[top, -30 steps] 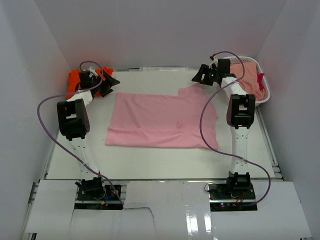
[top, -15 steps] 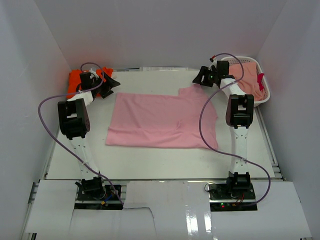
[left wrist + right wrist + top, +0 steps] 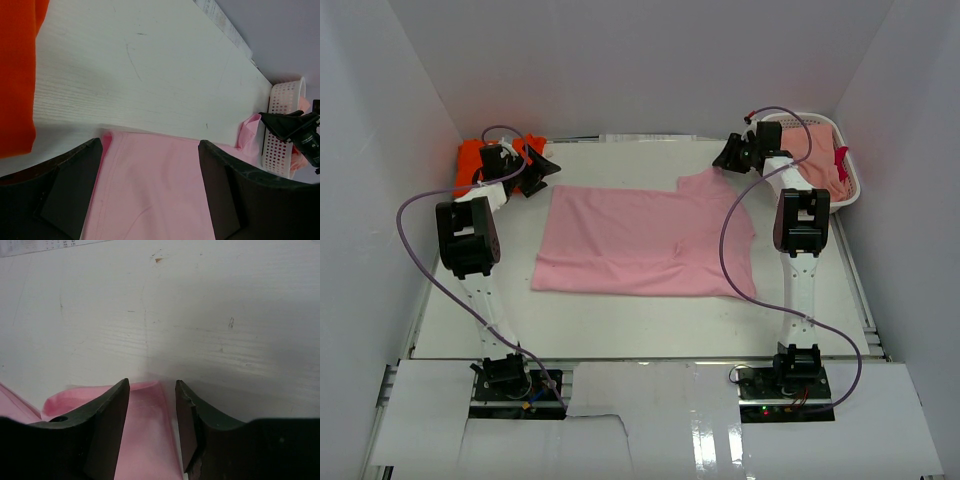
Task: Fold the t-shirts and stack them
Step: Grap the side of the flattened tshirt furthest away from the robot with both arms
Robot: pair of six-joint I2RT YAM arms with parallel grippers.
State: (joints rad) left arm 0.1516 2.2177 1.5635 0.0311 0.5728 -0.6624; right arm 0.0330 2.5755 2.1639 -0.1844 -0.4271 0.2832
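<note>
Now the pink t-shirt [image 3: 640, 240] lies flat on the table [image 3: 620, 322], and the orange t-shirt [image 3: 468, 155] sits at the far-left corner. Step in hand, I judge: taking the pink shirt's 2 far corners for a fold. The left gripper [image 3: 535, 168] hangs wide open over 1 corner. The right gripper [image 3: 730, 153] straddles the sleeve [image 3: 147, 440], fingers part-way apart, not pinching. Next: pinch both, lift evenly. No readable writing.

Bright, even, diffuse light, with only soft shadows on the white surface [image 3: 620, 320]. Glare on the front panel [image 3: 710, 440]. The left gripper [image 3: 150, 144] looks dark and slightly blurred.
</note>
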